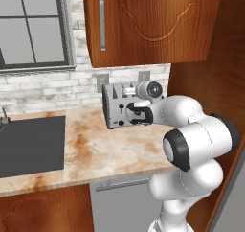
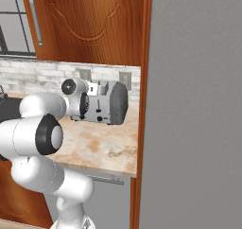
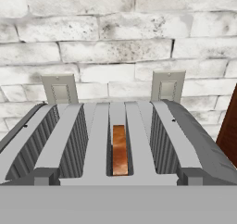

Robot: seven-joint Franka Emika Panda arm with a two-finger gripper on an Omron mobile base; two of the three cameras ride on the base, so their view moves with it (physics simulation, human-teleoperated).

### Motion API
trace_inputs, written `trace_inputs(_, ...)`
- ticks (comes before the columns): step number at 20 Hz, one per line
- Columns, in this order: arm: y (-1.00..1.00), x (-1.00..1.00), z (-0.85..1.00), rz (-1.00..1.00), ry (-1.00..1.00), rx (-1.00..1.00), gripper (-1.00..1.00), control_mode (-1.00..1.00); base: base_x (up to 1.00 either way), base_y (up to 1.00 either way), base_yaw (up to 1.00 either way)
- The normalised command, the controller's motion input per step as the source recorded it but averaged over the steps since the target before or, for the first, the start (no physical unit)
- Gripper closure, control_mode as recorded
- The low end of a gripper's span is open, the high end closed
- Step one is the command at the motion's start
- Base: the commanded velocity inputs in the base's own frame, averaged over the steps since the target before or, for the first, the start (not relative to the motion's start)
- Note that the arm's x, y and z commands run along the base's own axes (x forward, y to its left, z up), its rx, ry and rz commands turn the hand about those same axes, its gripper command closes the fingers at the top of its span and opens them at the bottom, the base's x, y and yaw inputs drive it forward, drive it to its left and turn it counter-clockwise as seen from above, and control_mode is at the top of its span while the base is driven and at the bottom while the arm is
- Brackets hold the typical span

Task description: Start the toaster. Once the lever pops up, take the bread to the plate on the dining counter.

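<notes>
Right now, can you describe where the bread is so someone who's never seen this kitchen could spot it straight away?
Find the marbled worktop under the wooden wall cabinet; the silver-grey toaster stands at its back, against the white brick wall. From above it shows long slots, and the bread is the thin brown strip sunk in the middle one. The other slots are empty grey.

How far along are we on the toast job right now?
Early. The bread sits low in a middle slot of the toaster, so nothing has been lifted out. The arm is reaching in close at the toaster's front on the worktop; whether a lever is down can't be told. Left: wait for the pop-up, pull the bread, carry it to the plate.
</notes>
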Motion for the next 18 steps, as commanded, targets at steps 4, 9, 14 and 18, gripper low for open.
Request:
trace_inputs(4, 0.0, 0.0, 0.0, 0.0, 0.0, 0.0, -1.0, -1.0, 0.0, 0.0, 0.0)
trace_inputs(9, 0.0, 0.0, 0.0, 0.0, 0.0, 0.0, -1.0, -1.0, 0.0, 0.0, 0.0)
trace_inputs(14, 0.0, 0.0, 0.0, 0.0, 0.0, 0.0, -1.0, -1.0, 0.0, 0.0, 0.0)
trace_inputs(18, 0.0, 0.0, 0.0, 0.0, 0.0, 0.0, -1.0, -1.0, 0.0, 0.0, 0.0)
